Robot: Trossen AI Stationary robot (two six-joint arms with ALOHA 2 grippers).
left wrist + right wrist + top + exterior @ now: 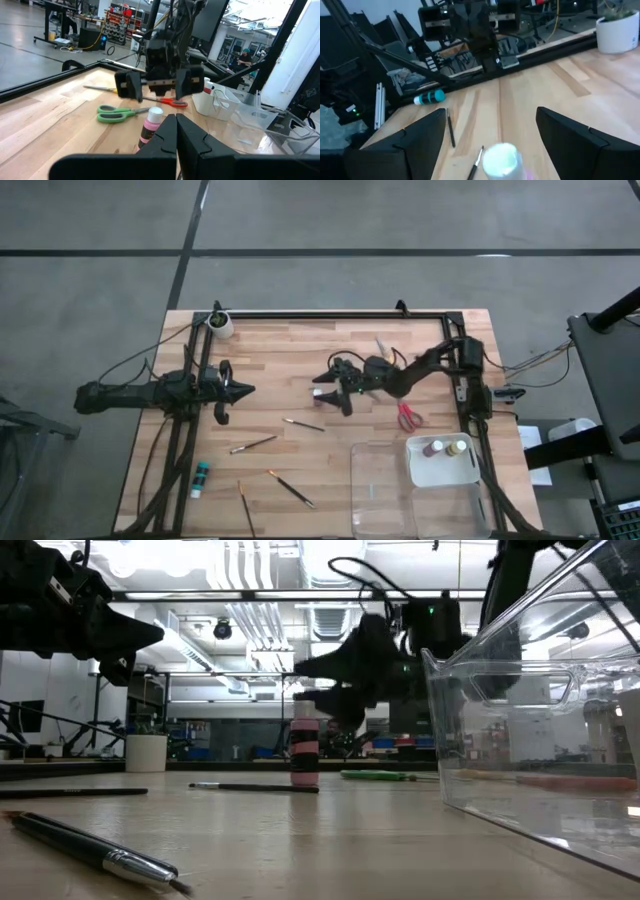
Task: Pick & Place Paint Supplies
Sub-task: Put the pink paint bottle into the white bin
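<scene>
Pink paint bottle (325, 392) stands upright mid-desk, left of the red scissors (408, 417). Right pincer (340, 391) is spread wide, straddling it from above without gripping. Likely light, rigid, smooth plastic that tips easily; squeeze the body under the pale cap. Left pincer (243, 390) waits shut, further left.

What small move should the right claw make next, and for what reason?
Probably lower the right claw around the pink bottle and close. Its fingers stand wide open above the pale cap, and the bottle stands upright on the table, not yet gripped.
</scene>
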